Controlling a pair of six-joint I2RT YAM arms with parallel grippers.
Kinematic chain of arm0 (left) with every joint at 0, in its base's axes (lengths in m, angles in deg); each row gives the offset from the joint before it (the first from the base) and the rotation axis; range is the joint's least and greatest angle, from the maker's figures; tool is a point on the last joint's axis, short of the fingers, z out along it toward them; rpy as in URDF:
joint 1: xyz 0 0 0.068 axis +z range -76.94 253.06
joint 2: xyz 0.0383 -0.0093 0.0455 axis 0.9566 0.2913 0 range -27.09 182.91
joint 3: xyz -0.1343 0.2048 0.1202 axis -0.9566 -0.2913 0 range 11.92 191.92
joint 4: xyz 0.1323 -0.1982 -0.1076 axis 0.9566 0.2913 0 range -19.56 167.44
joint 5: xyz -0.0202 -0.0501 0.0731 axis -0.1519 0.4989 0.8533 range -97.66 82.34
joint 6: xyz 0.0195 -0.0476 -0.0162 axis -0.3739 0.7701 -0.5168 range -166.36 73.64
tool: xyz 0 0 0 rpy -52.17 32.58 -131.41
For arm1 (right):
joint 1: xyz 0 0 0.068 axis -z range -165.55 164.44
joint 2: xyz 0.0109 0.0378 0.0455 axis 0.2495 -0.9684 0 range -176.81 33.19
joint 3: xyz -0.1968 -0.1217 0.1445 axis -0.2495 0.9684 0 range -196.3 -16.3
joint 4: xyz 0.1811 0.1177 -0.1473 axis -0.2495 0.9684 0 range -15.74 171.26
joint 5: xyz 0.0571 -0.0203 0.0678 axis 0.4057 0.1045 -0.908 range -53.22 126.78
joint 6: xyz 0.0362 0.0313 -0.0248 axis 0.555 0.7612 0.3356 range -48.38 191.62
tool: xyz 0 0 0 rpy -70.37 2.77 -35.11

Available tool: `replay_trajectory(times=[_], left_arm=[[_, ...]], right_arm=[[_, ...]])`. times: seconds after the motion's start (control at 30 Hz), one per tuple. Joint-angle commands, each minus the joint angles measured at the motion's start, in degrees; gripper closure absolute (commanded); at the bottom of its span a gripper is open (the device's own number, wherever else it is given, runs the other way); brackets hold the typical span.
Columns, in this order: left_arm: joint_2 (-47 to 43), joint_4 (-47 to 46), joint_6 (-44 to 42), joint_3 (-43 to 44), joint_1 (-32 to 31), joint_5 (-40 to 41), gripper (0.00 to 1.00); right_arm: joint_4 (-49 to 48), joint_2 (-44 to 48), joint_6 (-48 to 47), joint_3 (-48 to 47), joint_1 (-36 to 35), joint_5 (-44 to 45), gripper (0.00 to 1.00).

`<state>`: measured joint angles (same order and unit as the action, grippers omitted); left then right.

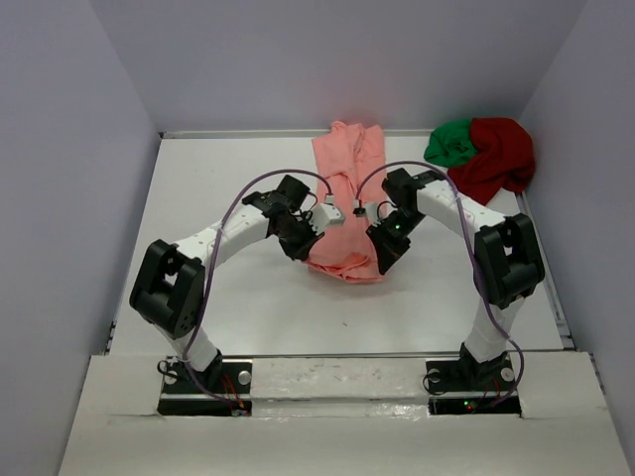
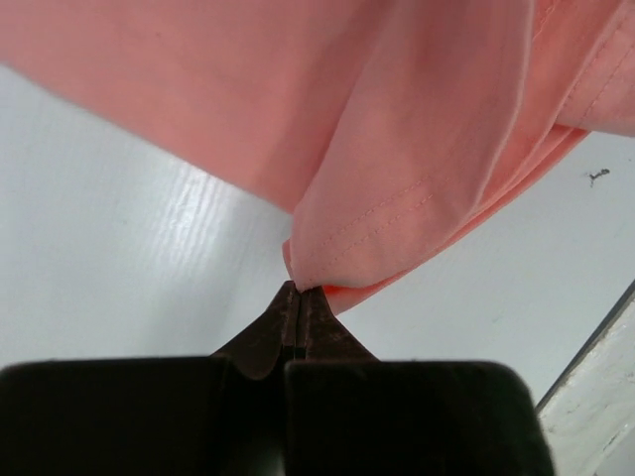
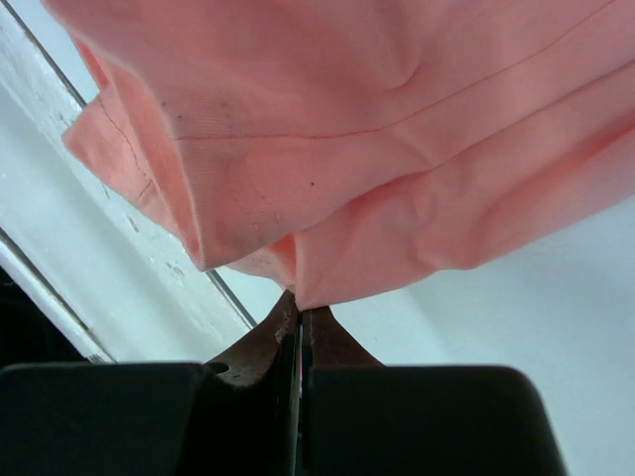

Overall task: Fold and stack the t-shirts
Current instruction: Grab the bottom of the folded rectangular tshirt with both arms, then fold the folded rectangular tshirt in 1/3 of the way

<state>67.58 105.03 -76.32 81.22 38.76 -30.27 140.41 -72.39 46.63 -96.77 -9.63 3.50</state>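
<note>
The salmon-pink t-shirt [image 1: 346, 188] lies as a long narrow strip down the middle of the table, its near end lifted and bunched between the arms. My left gripper [image 1: 304, 248] is shut on the shirt's near left edge [image 2: 397, 178]. My right gripper [image 1: 381, 260] is shut on its near right edge [image 3: 377, 149]. Both hold the cloth a little above the table. The dark red t-shirt [image 1: 501, 157] and the green t-shirt [image 1: 451, 142] lie crumpled together at the far right corner. The neck tag is not visible.
The white table [image 1: 238, 297] is walled by grey panels at the left, back and right. A raised white front ledge [image 1: 397, 382] carries the arm bases. A groove runs along the table's right edge [image 1: 556, 307].
</note>
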Motion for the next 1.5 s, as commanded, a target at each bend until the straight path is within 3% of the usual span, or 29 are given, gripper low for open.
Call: replay_trajectory(times=[0.0,0.33,0.6,0.9,1.47], left_arm=[[-3.09,-0.31,-0.10,3.21,1.26,2.13,1.00],[-3.44,-1.36,0.77,2.69,2.40,3.97,1.00],[-3.71,-5.76,3.59,2.86,2.75,4.16,1.00],[1.82,-6.64,5.43,10.06,3.98,-1.47,1.00],[9.83,-9.89,7.81,17.63,8.46,0.38,1.00]], right_arm=[[1.26,0.55,0.91,-3.99,-0.45,1.90,1.00],[0.04,-0.06,2.23,-7.51,-0.45,4.45,1.00],[-6.56,0.73,4.95,-6.28,0.17,8.84,1.00],[-8.67,-0.77,7.41,-10.58,2.10,11.04,1.00],[-10.43,-6.74,8.65,-22.63,7.46,16.23,1.00]])
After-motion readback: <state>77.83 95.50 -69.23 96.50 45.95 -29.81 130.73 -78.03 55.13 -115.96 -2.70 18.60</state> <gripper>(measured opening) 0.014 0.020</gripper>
